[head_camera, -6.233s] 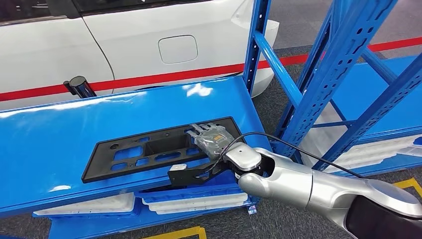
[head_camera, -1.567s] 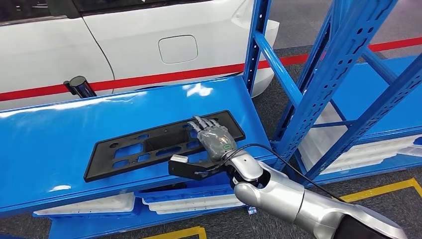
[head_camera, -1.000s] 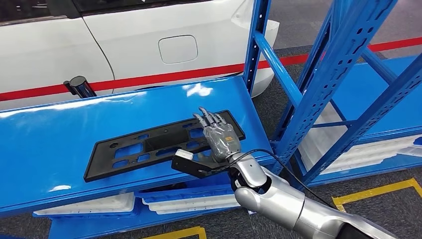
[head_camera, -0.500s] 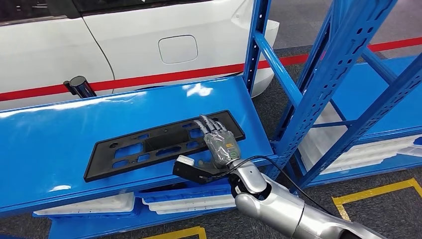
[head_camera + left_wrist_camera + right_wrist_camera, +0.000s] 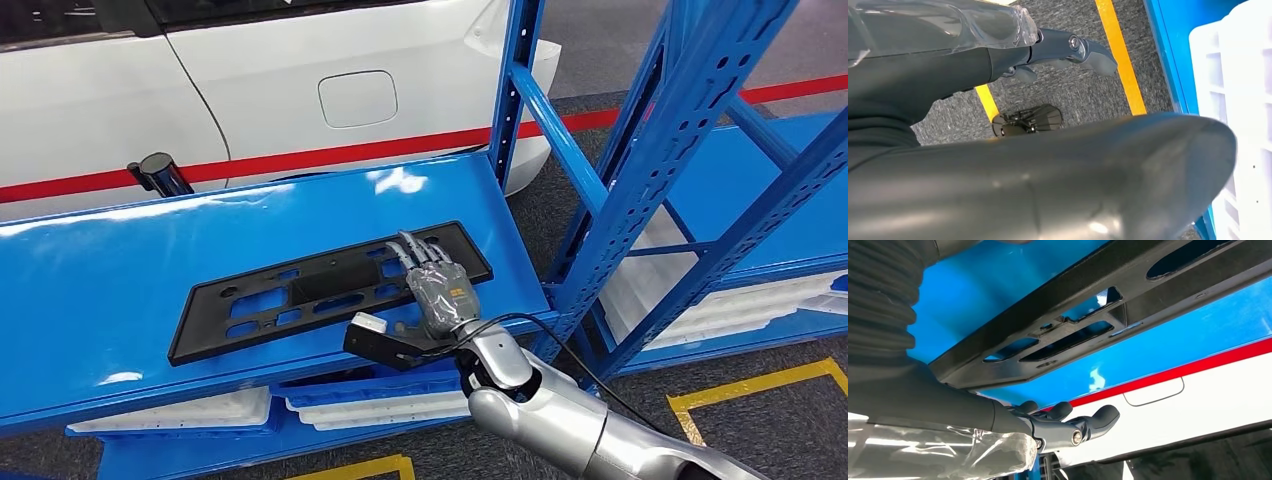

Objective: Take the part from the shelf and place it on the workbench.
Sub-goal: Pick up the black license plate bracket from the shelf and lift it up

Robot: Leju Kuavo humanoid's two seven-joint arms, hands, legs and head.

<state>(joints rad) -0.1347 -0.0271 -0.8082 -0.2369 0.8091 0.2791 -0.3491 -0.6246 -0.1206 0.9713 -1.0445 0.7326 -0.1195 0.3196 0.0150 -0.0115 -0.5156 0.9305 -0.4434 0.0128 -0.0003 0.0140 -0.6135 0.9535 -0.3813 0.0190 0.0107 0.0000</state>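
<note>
The long black plastic part (image 5: 310,290) with several cut-outs lies flat on the glossy blue workbench top (image 5: 100,290). My right hand (image 5: 440,285) hovers just over the part's right end with its fingers stretched out and nothing in it. In the right wrist view the part (image 5: 1128,295) stays apart from the fingers (image 5: 1073,430). My left hand (image 5: 1058,47) hangs over the floor, its fingers apart and holding nothing.
Blue shelf uprights (image 5: 680,130) stand close on the right. A white car (image 5: 300,80) is behind the bench, with a red belt stretched in front of it. White trays (image 5: 390,405) sit under the bench top. A black post (image 5: 160,172) rises at the far edge. Yellow tape (image 5: 1120,55) marks the floor.
My right hand lay on the part's right end, lifted off about a second ago, and has since dipped lower again with its fingers levelled. The part has stayed put lately.
</note>
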